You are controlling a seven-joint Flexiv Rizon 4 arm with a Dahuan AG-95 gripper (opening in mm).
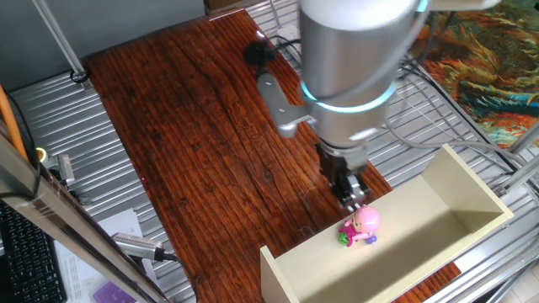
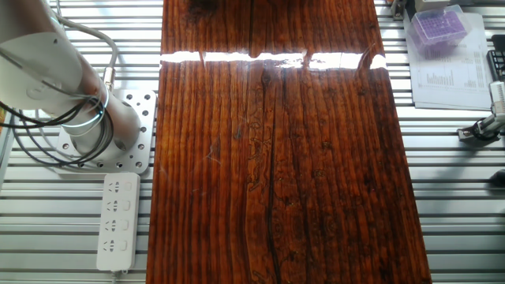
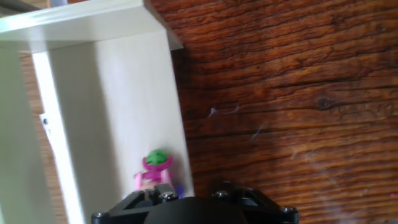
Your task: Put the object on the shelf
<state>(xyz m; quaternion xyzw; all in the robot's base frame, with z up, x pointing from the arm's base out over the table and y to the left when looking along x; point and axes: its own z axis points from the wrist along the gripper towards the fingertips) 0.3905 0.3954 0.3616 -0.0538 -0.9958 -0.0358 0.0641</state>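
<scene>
since the gripper (image 1: 354, 200) hangs just above and on the table side of the object (image 1: 360, 227), which sits on the near long panel of the shelf (image 1: 472, 189) close to that panel's edge, any coming move turns on lifting clear without nudging the toy off toward the wooden table (image 1: 194, 143). the fingers stand apart and do not grip it (the hand view shows the toy's green-topped head just below the wrist). farther off, the shelf's open interior and far end wall leave roomy space.
</scene>
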